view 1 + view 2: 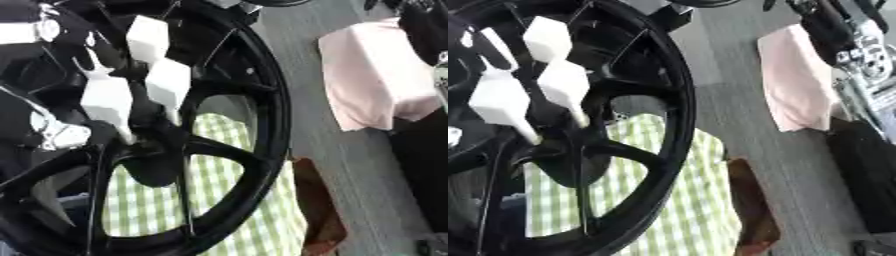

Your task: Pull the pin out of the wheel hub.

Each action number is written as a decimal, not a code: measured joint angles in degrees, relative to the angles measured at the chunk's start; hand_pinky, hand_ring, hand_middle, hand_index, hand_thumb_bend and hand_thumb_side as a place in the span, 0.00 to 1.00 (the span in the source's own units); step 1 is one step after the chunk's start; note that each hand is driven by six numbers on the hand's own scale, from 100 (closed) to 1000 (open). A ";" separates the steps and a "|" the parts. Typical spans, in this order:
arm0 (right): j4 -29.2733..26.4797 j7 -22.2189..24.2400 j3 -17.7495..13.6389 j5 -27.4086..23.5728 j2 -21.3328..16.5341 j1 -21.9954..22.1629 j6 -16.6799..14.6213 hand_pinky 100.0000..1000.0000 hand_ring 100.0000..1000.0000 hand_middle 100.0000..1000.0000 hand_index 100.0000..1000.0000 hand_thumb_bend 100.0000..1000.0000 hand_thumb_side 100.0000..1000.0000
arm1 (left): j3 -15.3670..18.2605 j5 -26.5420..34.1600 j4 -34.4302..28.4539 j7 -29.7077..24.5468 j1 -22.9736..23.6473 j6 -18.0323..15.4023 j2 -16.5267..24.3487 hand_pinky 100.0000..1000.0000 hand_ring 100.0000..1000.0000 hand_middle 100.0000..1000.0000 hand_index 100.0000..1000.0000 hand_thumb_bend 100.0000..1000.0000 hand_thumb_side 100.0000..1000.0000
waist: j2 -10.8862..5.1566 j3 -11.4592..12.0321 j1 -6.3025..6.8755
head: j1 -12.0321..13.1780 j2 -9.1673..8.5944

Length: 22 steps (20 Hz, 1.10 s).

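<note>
A big black spoked wheel hub [262, 125] stands tilted and fills the left of both views. Three white pins with blocky hexagonal heads stick up from its middle: an upper pin [147, 37], a middle pin [168, 82] and a left pin [107, 105]. Their thin shafts run down toward the hub's centre [149, 160]. My left hand [48, 132], black with silver parts, lies close against the spokes just left of the left pin. How it grips is hidden. My right arm [864, 60] runs down the right edge, and its hand shows at the upper right.
A green and white checked cloth [236, 210] lies under the wheel. A pink cloth [376, 75] is spread at the upper right on the grey surface. A brown object [319, 210] sits beside the checked cloth's right edge.
</note>
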 measured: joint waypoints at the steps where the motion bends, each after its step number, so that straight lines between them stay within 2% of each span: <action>1: 0.00 0.04 0.00 0.01 0.00 0.00 -0.05 0.93 0.93 0.32 0.59 0.00 0.69 | 0.01 -0.06 0.08 -0.03 0.00 -0.03 -0.02 0.84 0.76 0.75 0.83 0.35 0.35 | 0.01 -0.05 0.00 | 0.00 -0.08; 14: 0.00 0.16 0.01 0.03 0.07 -0.48 -0.07 0.94 0.93 0.32 0.59 0.00 0.69 | -0.01 -0.56 1.88 -0.48 0.09 -0.48 -0.54 0.84 0.76 0.75 0.83 0.35 0.32 | 0.75 -0.39 -0.17 | 0.07 -0.71; 22: 0.00 0.33 0.01 0.16 0.32 -0.48 0.09 0.94 0.93 0.32 0.59 0.00 0.69 | -0.06 -1.06 2.57 -0.77 0.50 -0.76 -0.76 0.82 0.73 0.71 0.80 0.34 0.29 | 1.02 -0.43 -0.30 | 0.07 -0.71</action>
